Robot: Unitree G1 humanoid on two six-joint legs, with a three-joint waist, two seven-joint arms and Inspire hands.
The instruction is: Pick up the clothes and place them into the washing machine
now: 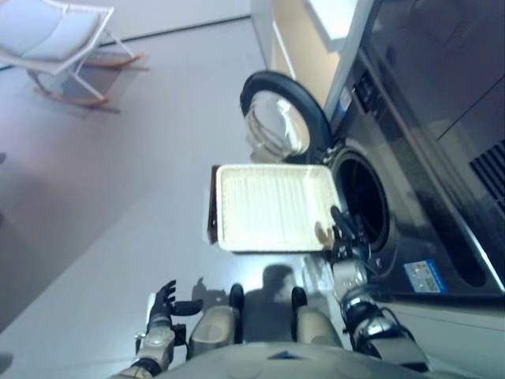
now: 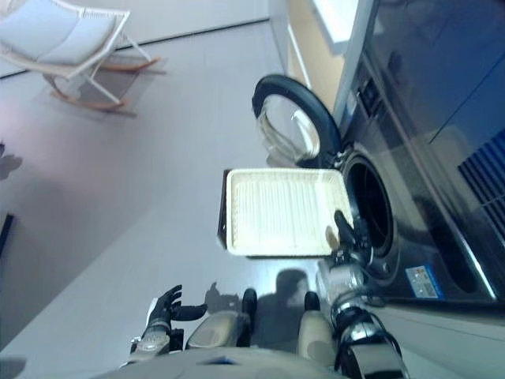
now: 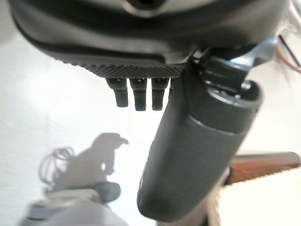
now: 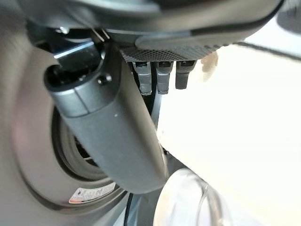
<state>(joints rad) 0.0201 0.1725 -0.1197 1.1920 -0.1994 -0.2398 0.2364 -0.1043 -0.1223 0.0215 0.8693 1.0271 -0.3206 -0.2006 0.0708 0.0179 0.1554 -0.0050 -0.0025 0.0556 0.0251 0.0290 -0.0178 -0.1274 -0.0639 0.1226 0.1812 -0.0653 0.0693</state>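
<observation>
The shallow wicker basket [image 1: 268, 207] rests on the low dark brown box [image 1: 211, 215] beside the washing machine [image 1: 410, 158]; its inside shows bare weave. The machine's round door [image 1: 280, 118] stands open, and the drum opening [image 1: 364, 201] is dark inside. My right hand [image 1: 346, 229] is at the basket's near right corner, next to the drum opening, with straight fingers [image 4: 162, 77] and nothing in it. My left hand [image 1: 164, 304] hangs low at the left over the floor, fingers spread and empty.
A white rocking chair [image 1: 55, 39] stands far off at the upper left. Pale grey floor [image 1: 118, 181] stretches left of the box. The open door's glass [image 4: 188, 202] lies close beyond the basket.
</observation>
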